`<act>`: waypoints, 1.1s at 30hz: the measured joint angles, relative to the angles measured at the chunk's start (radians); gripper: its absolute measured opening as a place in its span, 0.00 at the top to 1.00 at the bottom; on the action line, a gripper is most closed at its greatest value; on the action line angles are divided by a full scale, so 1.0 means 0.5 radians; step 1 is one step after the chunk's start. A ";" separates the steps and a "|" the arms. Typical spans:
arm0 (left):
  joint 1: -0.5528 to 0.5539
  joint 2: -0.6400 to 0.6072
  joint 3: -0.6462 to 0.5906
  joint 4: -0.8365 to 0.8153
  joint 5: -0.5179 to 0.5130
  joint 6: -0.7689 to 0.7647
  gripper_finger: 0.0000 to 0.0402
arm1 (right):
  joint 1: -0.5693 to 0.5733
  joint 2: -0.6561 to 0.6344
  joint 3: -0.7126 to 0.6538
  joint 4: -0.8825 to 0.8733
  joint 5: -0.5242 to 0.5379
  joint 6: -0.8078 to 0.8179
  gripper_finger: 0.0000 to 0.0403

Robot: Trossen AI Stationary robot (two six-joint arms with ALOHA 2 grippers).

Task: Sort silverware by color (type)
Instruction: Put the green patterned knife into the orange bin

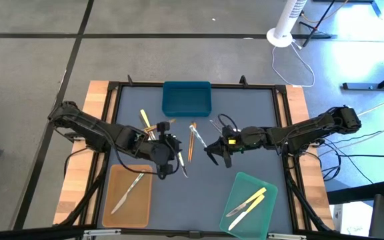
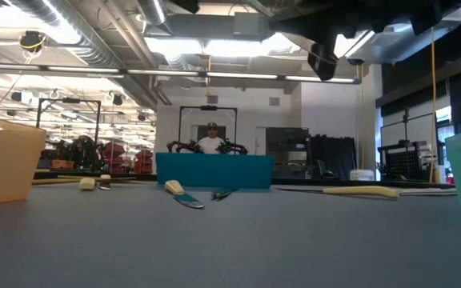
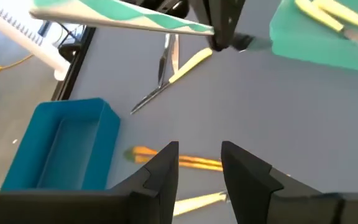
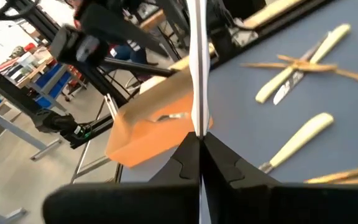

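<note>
My right gripper (image 1: 215, 153) hangs over the middle of the mat, shut on a thin silvery utensil (image 4: 197, 68) that sticks out past its fingers. My left gripper (image 1: 171, 157) is close by to its left and stands open (image 3: 199, 157) above the mat, with nothing between its fingers. Loose silverware lies flat on the mat: an orange piece (image 3: 194, 163), a yellow-handled knife (image 4: 297, 142), crossed orange and yellow pieces (image 4: 303, 62) and a silvery piece (image 1: 183, 165). The tan tray (image 1: 129, 195) holds a silvery utensil (image 1: 132, 187). The green tray (image 1: 249, 203) holds yellow ones (image 1: 249, 200). My right gripper pinches the silvery utensil between its two shut fingers, at the stretch just past the fingertips (image 4: 198, 124). The utensil runs on along the line of the fingers, seen edge-on. It is lifted clear of the mat. Which end is held does not show.
A blue tray (image 1: 187, 99) stands at the mat's far edge, between the two arms. More silverware lies near it (image 1: 145, 120). A black frame (image 1: 112, 90) borders the mat. A person (image 2: 211, 138) sits in the room beyond the table.
</note>
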 joint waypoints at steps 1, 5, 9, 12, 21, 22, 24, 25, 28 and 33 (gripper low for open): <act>0.002 0.000 -0.020 0.055 -0.002 0.003 0.71 | 0.000 0.000 0.000 0.016 0.007 -0.007 1.00; 0.013 -0.042 -0.225 0.385 0.003 0.070 0.71 | 0.001 0.000 0.000 0.066 0.009 -0.052 1.00; 0.047 -0.096 -0.495 0.818 0.004 0.097 0.71 | 0.000 -0.001 0.001 0.071 0.009 -0.058 1.00; 0.094 -0.099 -0.676 1.194 0.054 0.106 0.71 | 0.001 -0.001 0.001 0.078 0.040 -0.126 1.00; 0.211 -0.099 -1.106 2.353 0.362 0.109 0.71 | 0.000 -0.001 0.001 0.101 0.129 -0.311 1.00; 0.221 -0.099 -1.121 2.415 0.362 0.109 0.71 | 0.000 -0.001 0.002 0.119 0.129 -0.320 1.00; 0.241 -0.099 -1.130 2.479 0.363 0.110 0.71 | 0.000 -0.001 0.002 0.152 0.129 -0.352 1.00; 0.250 -0.099 -1.130 2.509 0.363 0.110 0.71 | 0.000 -0.001 0.002 0.164 0.129 -0.369 1.00; 0.269 -0.099 -1.130 2.613 0.363 0.110 0.71 | 0.000 -0.001 0.002 0.185 0.129 -0.412 1.00; 0.275 -0.094 -1.130 2.800 0.362 0.110 0.71 | 0.000 -0.001 0.002 0.185 0.129 -0.420 1.00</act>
